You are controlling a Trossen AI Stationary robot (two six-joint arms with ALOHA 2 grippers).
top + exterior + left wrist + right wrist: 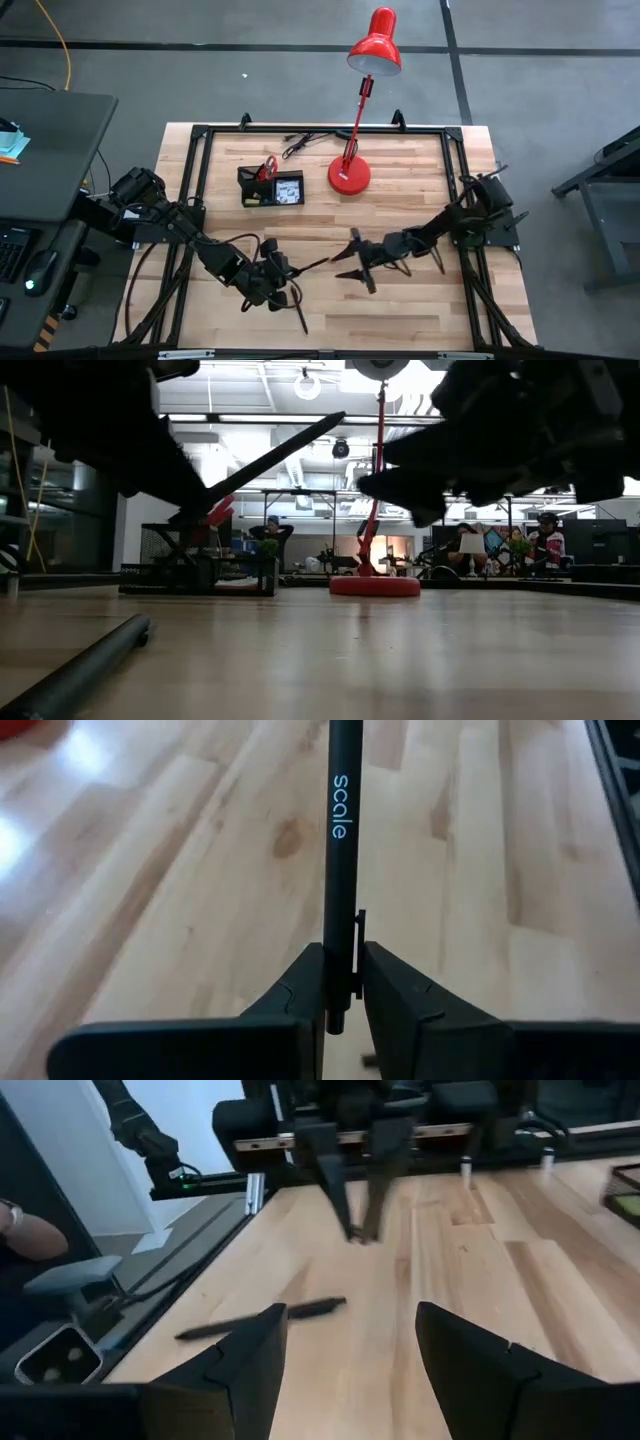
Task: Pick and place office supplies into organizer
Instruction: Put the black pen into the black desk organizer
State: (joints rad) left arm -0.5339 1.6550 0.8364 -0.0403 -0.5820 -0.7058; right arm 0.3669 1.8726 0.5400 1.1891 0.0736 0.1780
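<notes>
Left wrist view shows the left gripper clenched on a black pen; next it must hold it out for the right gripper to take. Right gripper hangs parted, seemingly empty.

Grey floor with dark lines surrounds the wooden table. A dark desk stands off beyond the left arm. Ceiling lights hang over people at desks.
</notes>
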